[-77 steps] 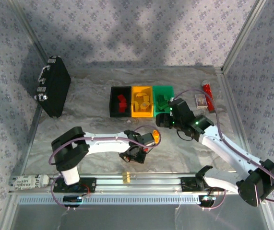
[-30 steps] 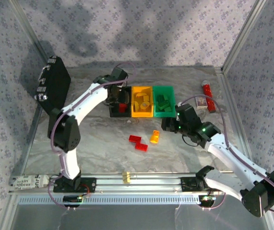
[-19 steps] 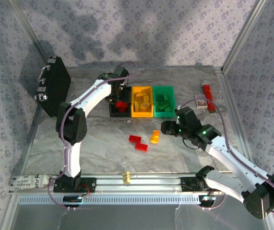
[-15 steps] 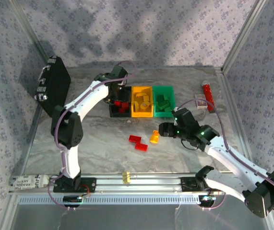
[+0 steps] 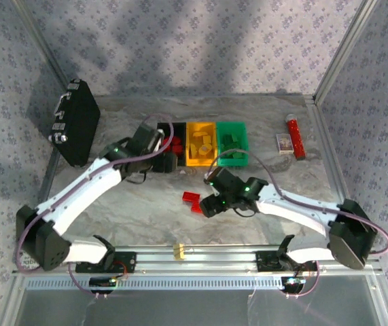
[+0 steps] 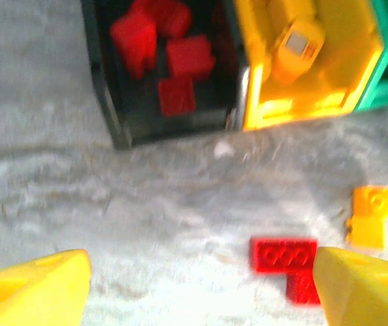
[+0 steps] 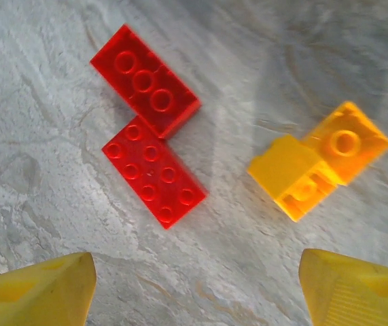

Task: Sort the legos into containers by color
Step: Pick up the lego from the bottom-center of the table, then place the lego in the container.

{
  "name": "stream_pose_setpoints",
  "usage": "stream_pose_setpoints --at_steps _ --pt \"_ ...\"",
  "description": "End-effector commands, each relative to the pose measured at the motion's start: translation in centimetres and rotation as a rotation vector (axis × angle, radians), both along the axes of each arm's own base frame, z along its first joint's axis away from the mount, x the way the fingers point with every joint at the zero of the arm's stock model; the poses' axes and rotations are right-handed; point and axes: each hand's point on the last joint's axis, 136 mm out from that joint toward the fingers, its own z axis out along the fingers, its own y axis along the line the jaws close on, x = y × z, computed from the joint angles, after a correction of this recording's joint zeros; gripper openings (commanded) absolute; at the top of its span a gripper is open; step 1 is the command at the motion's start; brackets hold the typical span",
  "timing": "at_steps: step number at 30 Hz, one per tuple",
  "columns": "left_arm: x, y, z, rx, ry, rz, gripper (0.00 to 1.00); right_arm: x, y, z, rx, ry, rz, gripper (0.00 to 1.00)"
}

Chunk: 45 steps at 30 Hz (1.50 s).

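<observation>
Two red legos [image 7: 145, 80] [image 7: 154, 171] lie touching on the marble table, with a yellow-orange pair [image 7: 319, 159] to their right. My right gripper [image 7: 197, 288] hovers over them, open and holding nothing; from above the right gripper [image 5: 209, 205] covers the yellow-orange pair and part of one red lego [image 5: 191, 198]. The black bin [image 6: 105, 102] holds several red legos [image 6: 160, 75]. Beside it are the orange-yellow bin [image 6: 316, 102] with yellow bricks and the green bin [image 5: 232, 142]. My left gripper [image 6: 200, 292] is open and empty just in front of the black bin, with the loose red legos [image 6: 283, 255] by its right finger.
A flat black case [image 5: 75, 122] leans at the back left. A red cylinder [image 5: 294, 136] and a small card box [image 5: 283, 142] lie at the back right. A metal rail [image 5: 234, 255] with a tiny yellow block [image 5: 177, 251] runs along the near edge.
My left gripper has pulled back from over the black bin toward the near side, now empty. My right gripper has swung left over the loose legos, hiding the orange one from above.
</observation>
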Motion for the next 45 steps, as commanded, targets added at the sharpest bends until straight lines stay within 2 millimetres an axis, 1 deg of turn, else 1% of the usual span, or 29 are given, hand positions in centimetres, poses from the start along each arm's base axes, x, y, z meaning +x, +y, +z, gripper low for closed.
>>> stream_pose_setpoints --at_steps 1,5,8,11,15,17,20,22,23,24,25,27,29,31,33,35,38,41,45 --pt "-2.0 0.6 -0.3 -0.09 -0.018 0.049 0.85 0.3 2.6 0.4 0.006 -0.017 0.108 0.81" --pt "-5.2 1.7 -2.1 -0.129 0.004 0.066 0.84 0.6 4.5 -1.0 -0.055 0.011 0.173 0.82" --pt "-6.8 2.3 -3.1 -0.143 0.01 0.077 0.84 0.7 5.2 -2.4 -0.117 0.039 0.212 0.81" --pt "-8.0 3.2 -3.9 -0.134 0.019 0.091 0.84 0.7 5.4 -3.8 -0.163 0.06 0.234 0.8" --pt "-8.9 3.5 -4.2 -0.158 0.019 0.094 0.84 0.7 5.2 -5.4 -0.205 0.085 0.243 0.8" --pt "-9.1 3.7 -4.3 -0.159 0.018 0.097 0.84 0.5 5.2 -6.4 -0.222 0.107 0.249 0.79" --pt "-9.0 3.8 -4.0 -0.152 0.006 0.094 0.84 0.2 5.1 -7.3 -0.242 0.123 0.252 0.78" --pt "-8.9 3.8 -3.8 -0.143 0.0 0.09 0.84 0.0 5.3 -7.4 -0.246 0.129 0.261 0.74" --pt "-8.8 3.8 -3.6 -0.141 -0.005 0.089 0.84 -0.1 5.3 -7.4 -0.248 0.129 0.262 0.69" --pt "-8.7 3.8 -3.4 -0.14 -0.009 0.089 0.84 -0.2 5.4 -7.2 -0.251 0.125 0.266 0.63" --pt "-8.6 3.8 -3.3 -0.138 -0.014 0.087 0.83 -0.2 5.7 -6.9 -0.253 0.108 0.271 0.54" --pt "-8.5 3.8 -2.9 -0.137 -0.026 0.086 0.84 -0.3 5.8 -6.0 -0.268 0.088 0.276 0.42" --pt "-8.3 4.0 -2.5 -0.131 -0.041 0.087 0.84 0.0 6.5 -4.4 -0.252 0.06 0.279 0.33" --pt "-8.2 4.2 -2.2 -0.123 -0.051 0.09 0.84 0.9 7.6 -1.9 -0.215 0.02 0.277 0.3" --pt "-8.2 4.3 -2.0 -0.117 -0.055 0.09 0.84 2.3 8.3 0.3 -0.183 -0.016 0.269 0.3" --pt "-8.3 4.4 -2.0 -0.117 -0.054 0.091 0.84 4.5 9.3 2.6 -0.132 -0.051 0.251 0.3" --pt "-8.6 4.5 -2.3 -0.121 -0.043 0.096 0.83 7.9 10.6 5.1 -0.076 -0.098 0.228 0.31" --pt "-9.0 4.8 -2.7 -0.126 -0.033 0.104 0.83 10.8 11.9 6.1 -0.056 -0.131 0.201 0.31" --pt "-9.5 5.3 -3.2 -0.126 -0.027 0.108 0.83 14.6 13.4 6.1 -0.03 -0.153 0.155 0.31"
